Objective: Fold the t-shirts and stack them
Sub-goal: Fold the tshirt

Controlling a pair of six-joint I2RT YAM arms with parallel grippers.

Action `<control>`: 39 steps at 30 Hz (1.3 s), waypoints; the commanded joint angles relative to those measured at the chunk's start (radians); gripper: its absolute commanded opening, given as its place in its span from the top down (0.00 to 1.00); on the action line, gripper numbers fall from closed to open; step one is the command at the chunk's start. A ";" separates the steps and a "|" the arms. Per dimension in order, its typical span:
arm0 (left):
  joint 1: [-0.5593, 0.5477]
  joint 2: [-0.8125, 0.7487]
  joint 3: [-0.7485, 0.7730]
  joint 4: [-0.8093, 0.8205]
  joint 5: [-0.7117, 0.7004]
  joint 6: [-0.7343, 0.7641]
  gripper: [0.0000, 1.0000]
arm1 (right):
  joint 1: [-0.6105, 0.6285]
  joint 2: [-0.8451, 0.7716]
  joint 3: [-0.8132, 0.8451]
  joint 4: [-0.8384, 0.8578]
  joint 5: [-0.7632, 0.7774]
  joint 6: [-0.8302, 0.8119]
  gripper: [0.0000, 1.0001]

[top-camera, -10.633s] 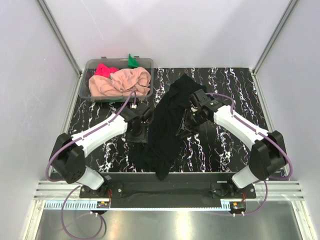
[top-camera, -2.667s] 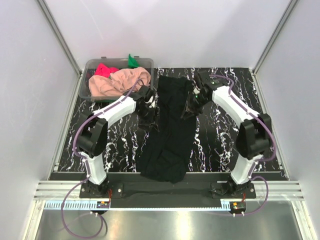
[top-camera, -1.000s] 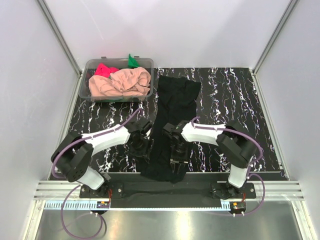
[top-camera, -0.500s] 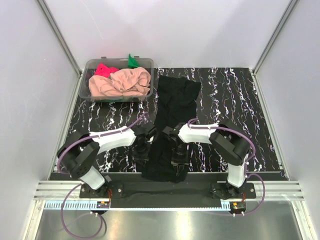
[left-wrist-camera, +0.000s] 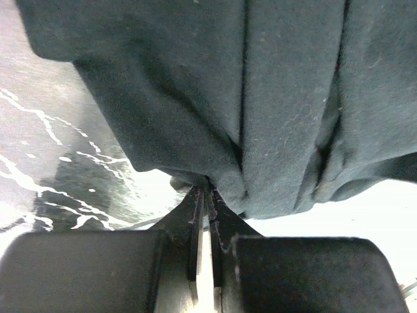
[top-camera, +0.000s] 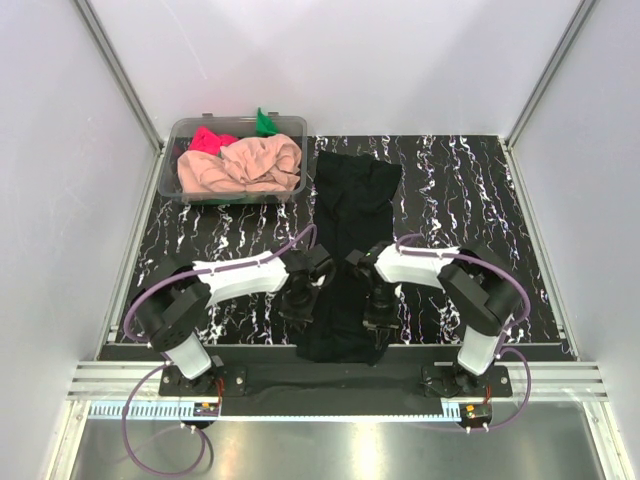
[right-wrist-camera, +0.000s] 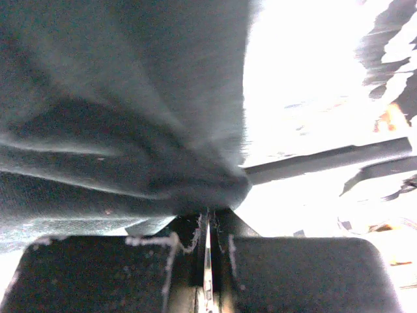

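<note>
The large black t-shirt lies as a long folded strip down the middle of the table, its near end bunched by the front edge. My left gripper is shut on that end's left edge; the left wrist view shows the fingers pinching a fold of the black cloth. My right gripper is shut on the right edge, with the cloth gathered into the closed tips. The peach-pink t-shirt, the pink-red one and the green one lie crumpled in the tub.
The clear plastic tub stands at the table's far left corner. The black marbled table is walled by white panels on three sides. Both arm bases sit on the rail at the near edge.
Both grippers closed on the near end of the black t-shirt. They shifted a little right and toward the front edge, and the shirt's near end moved with them.
</note>
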 commanded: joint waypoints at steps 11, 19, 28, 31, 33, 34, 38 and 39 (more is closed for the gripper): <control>-0.051 -0.004 0.037 0.000 0.015 -0.089 0.98 | -0.104 -0.046 0.030 -0.115 0.101 -0.118 0.99; -0.068 -0.033 0.038 -0.018 0.003 -0.120 0.86 | -0.103 -0.158 0.009 -0.144 0.055 -0.118 0.82; -0.042 -0.180 0.208 -0.196 -0.227 -0.100 0.48 | -0.095 -0.442 0.280 -0.276 0.271 -0.060 0.69; 0.030 -0.243 0.294 -0.248 -0.264 -0.069 0.48 | -0.106 -0.502 0.433 -0.319 0.365 -0.088 0.67; 0.082 -0.285 0.354 -0.268 -0.302 -0.054 0.48 | -0.113 -0.500 0.527 -0.348 0.420 -0.127 0.69; 0.099 -0.297 0.371 -0.274 -0.316 -0.043 0.47 | -0.115 -0.499 0.547 -0.348 0.434 -0.141 0.69; 0.178 -0.317 0.400 -0.250 -0.322 -0.014 0.40 | -0.141 -0.510 0.542 -0.287 0.463 -0.210 0.65; 0.197 -0.300 0.393 -0.206 -0.301 0.000 0.39 | -0.217 -0.491 0.518 -0.234 0.431 -0.229 0.63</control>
